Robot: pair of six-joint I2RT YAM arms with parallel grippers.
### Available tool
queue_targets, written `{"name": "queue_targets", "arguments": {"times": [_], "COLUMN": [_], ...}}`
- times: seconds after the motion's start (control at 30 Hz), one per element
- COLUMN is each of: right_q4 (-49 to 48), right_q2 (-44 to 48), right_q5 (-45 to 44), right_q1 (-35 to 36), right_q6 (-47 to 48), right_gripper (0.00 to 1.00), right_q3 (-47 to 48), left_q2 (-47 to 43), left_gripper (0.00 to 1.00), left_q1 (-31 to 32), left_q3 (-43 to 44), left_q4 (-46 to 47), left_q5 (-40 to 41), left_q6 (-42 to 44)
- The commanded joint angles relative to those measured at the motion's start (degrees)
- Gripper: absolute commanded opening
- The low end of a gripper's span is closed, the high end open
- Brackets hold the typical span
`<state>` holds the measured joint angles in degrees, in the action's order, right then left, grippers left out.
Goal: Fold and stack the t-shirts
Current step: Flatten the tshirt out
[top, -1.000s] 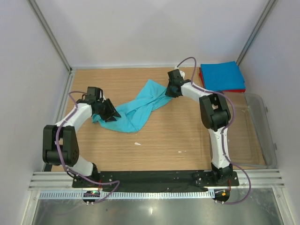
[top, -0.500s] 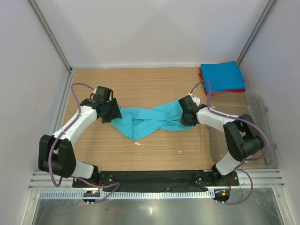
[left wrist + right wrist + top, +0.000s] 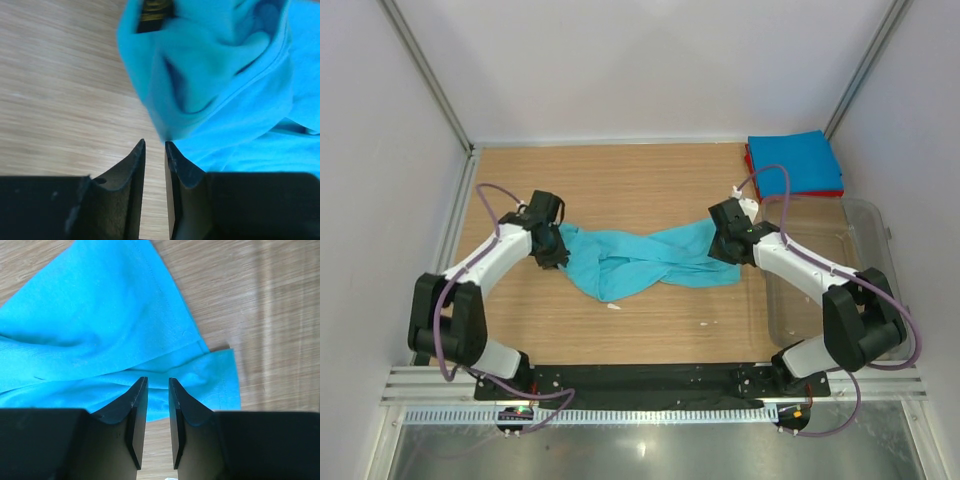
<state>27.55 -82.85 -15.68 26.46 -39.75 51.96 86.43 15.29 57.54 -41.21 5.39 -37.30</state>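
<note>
Top external: teal shirt (image 3: 640,262) spans left–right between left claw (image 3: 560,258) and right claw (image 3: 728,254). Both claws barely parted, gripping nothing.

— Bright, even light from above; only faint, soft shadows on the tabletop (image 3: 650,180).
— The left wrist view is softer (the teal shirt (image 3: 225,75) blurs up close), and the wood grain smears.

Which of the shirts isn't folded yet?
The turquoise shirt: it lies crumpled and stretched out in the middle. The blue shirt and the red shirt under it are folded square and stacked in the far right corner.
</note>
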Motion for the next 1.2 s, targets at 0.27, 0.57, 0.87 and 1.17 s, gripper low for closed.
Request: {"name": "queue_targets", "arguments": {"times": [0.27, 0.57, 0.87, 1.17], "right_q4": [-1.4, -3.6, -3.4, -4.3], "right_q2": [4.4, 5.9, 6.9, 6.7], "right_q5": [1.4, 3.7, 3.6, 4.9], "right_q1": [0.0, 0.0, 0.0, 0.0], "right_q6": [0.8, 1.2, 2.5, 1.7], "right_gripper": [0.31, 0.31, 0.31, 0.31], "right_q3": [-0.2, -1.5, -1.5, -2.4], "left_q2": [-14.8, 5.0, 18.1, 16.5], "left_gripper": [0.55, 0.55, 0.55, 0.17], "left_q1": [-2.4, 9.5, 12.6, 12.5], "left_q3": [-1.1, 18.6, 24.7, 18.9], "left_q4": [-2.3, -11.2, -4.0, 0.3], "left_q5": [9.3, 23.3, 22.4, 21.6], "left_q6": [-3.7, 0.0, 7.3, 8.5]}}
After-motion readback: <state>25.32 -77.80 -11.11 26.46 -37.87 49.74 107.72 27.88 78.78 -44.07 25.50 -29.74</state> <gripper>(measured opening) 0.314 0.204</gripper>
